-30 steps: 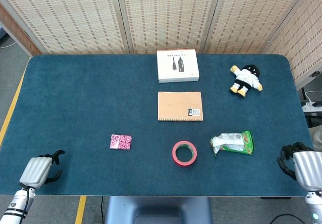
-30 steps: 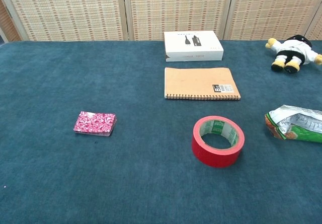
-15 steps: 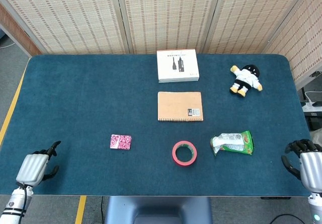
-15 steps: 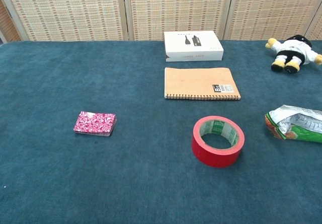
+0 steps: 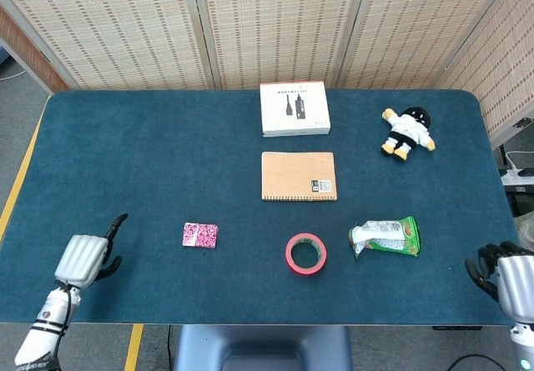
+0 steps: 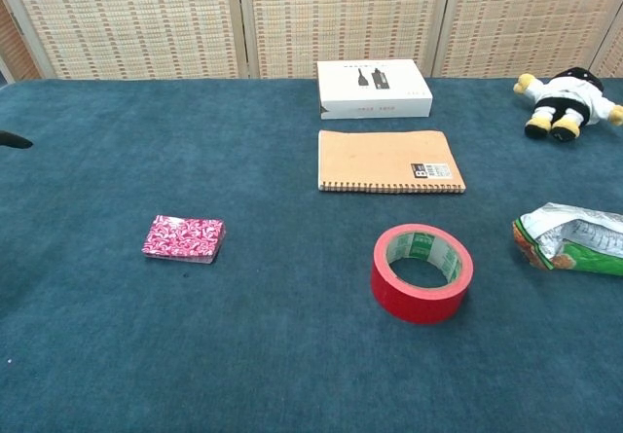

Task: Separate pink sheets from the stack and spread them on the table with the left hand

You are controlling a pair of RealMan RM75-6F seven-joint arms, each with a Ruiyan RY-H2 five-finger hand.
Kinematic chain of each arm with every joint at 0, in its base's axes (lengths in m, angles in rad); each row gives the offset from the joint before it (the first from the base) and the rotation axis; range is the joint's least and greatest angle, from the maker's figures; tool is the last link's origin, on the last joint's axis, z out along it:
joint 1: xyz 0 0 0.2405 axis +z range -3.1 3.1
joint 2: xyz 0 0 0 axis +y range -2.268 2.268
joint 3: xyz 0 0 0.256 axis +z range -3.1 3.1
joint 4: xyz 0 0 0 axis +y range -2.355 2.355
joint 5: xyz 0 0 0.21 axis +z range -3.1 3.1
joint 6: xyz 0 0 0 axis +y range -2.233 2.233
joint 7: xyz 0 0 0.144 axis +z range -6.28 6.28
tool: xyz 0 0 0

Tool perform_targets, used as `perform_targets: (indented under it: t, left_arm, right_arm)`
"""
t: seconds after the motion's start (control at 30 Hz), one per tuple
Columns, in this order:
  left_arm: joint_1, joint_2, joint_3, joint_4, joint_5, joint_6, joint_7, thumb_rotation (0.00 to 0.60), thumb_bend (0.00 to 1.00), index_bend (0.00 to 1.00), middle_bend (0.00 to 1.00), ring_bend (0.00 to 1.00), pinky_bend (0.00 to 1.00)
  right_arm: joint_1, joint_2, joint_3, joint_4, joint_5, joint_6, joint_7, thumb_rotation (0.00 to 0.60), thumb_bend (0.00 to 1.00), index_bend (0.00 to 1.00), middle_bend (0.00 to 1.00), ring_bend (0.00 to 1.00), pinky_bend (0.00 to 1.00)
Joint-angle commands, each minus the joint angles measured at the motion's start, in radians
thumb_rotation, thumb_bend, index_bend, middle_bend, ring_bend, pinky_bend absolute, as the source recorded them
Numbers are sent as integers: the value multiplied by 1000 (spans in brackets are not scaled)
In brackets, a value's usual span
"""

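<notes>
A small stack of pink patterned sheets (image 5: 200, 235) (image 6: 184, 238) lies flat on the blue table, left of centre. My left hand (image 5: 87, 259) hovers over the front left of the table, a good way left of the stack, empty, with its fingers apart and one pointing up toward the far side. Only a dark fingertip (image 6: 14, 141) of it shows at the left edge of the chest view. My right hand (image 5: 505, 274) sits at the front right corner, off the table edge, fingers curled in, holding nothing.
A red tape roll (image 5: 305, 253) stands right of the stack, a green snack bag (image 5: 385, 237) beyond it. A brown notebook (image 5: 299, 176) and white box (image 5: 294, 108) lie at centre back. A plush doll (image 5: 407, 132) lies at back right.
My left hand has moved right and forward onto the table, toward the stack, its fingers opening. My right hand has risen slightly at the front corner.
</notes>
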Motion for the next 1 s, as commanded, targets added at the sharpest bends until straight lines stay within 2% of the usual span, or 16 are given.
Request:
perform_targets:
  t: [0.03,0.23,0.43,0.63,1.0]
  left_arm:
    - [-43,-31,-31,-28,-63,-54,50,600,355,223,916,994,1000]
    - [-110,-52,-65,-97,-195,-138,143,600,357,270,990,1000,1000]
    - [-175,-124,-87,-137,-325,-153,257,600,355,220,1000,1000,1000]
    - [-222,-211,-98,-129,-448,-123,347,600,349,162,1000,1000,1000]
    - [-280,-354,-131,-95,-639,-7,458,600,346,169,1000,1000,1000]
  right_arm:
    - [0,-7,-2,15,-11,7,14,600,169,883,786,669,842]
    - [3,-5,-7,22,-18,-1,29,600,168,873,786,668,842]
    - [4,-1,-9,21,-20,-7,37,600,169,865,786,666,842]
    - [6,4,-10,20,-20,-15,46,600,169,858,786,664,842]
    - [10,6,-11,23,-21,-22,55,600,169,853,786,661,842]
